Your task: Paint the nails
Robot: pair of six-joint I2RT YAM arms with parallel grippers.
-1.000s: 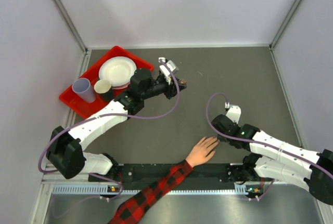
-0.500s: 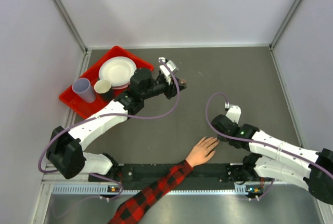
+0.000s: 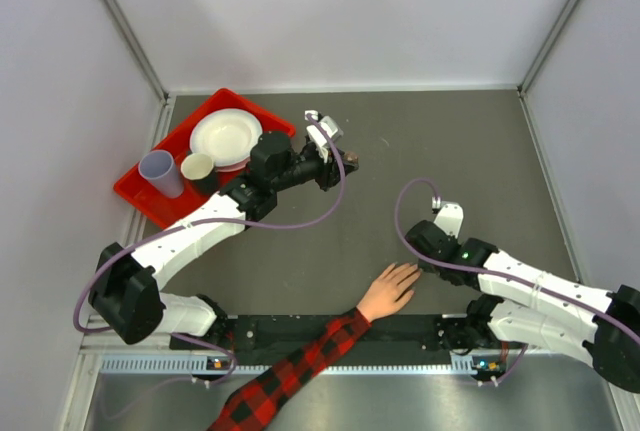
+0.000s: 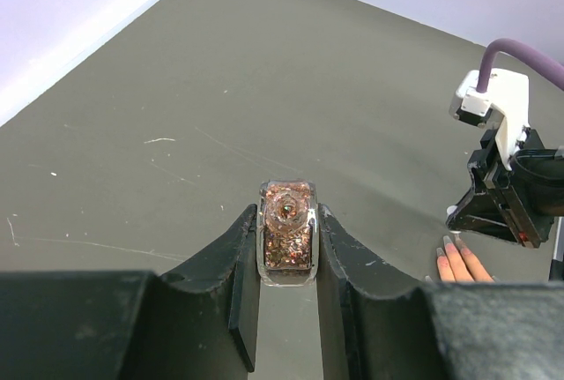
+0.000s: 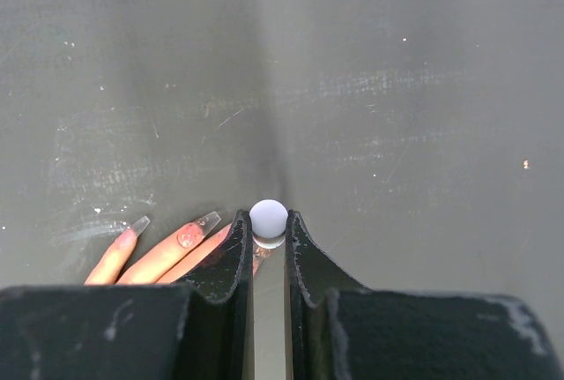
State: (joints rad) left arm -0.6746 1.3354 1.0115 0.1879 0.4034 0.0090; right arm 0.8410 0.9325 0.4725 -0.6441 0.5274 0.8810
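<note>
The peach hand [image 3: 388, 291] lies flat on the near table [image 3: 450, 151], its long nails [image 5: 207, 221] just beside the right gripper [image 5: 269, 227], which pinches a small white round cap [image 5: 268, 216]. Farther back, the left gripper [image 4: 287, 218] squeezes a glittery polish bottle [image 4: 286, 237]

Dark grey table [image 3: 450, 141], pale walls [image 3: 330, 11] around

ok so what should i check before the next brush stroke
1. Left jaws gripping the glitter-filled clear glass bottle: ok
2. Right jaws gripping the white round-topped handle: ok
3. The peach-coloured hand in a plaid sleeve lying flat on the dark grey table: ok
4. Right jaws close beside the long pale nails: ok
5. Bristles under the handle loaded with polish: cannot tell, hidden by the jaws
</note>
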